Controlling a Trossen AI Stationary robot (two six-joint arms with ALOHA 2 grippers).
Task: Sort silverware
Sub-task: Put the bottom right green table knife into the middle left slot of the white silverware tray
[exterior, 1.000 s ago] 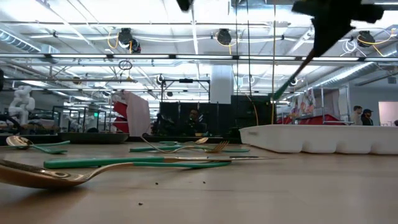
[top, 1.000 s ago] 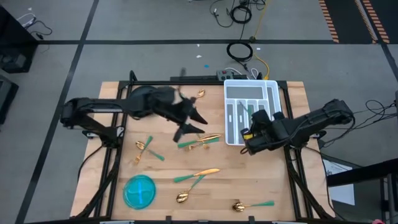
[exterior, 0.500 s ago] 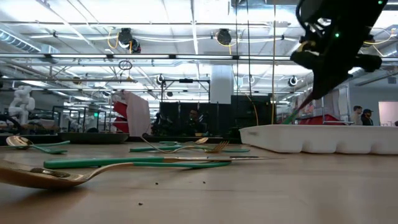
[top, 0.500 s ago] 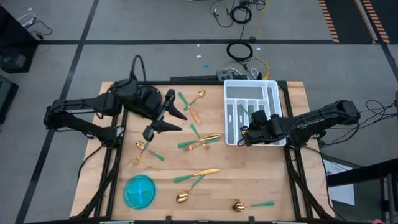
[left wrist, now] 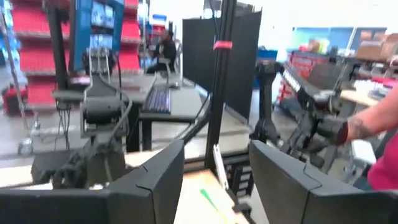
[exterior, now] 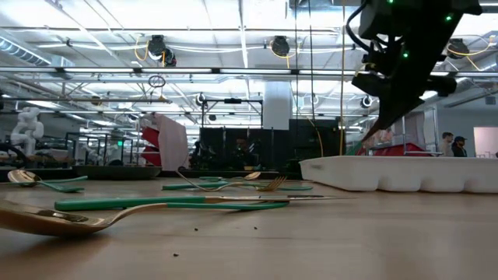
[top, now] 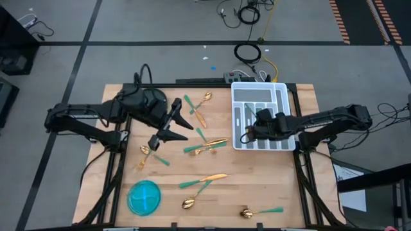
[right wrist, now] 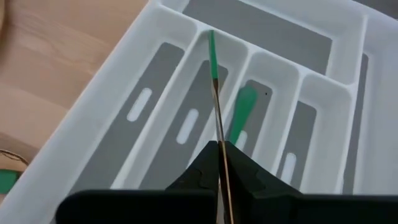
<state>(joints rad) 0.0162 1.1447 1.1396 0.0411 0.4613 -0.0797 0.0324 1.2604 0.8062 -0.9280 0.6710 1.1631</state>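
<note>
One slim teal-handled gold utensil (right wrist: 216,93), pinched in right gripper (right wrist: 221,152) over white compartmented tray (top: 282,90) by table's far right corner. Left gripper (top: 168,125) half open, empty. Risk: crooked release straddling dividers.

Scattered silverware (top: 205,146) crowds the mid-table; tray (top: 280,91) blocks the right.
</note>
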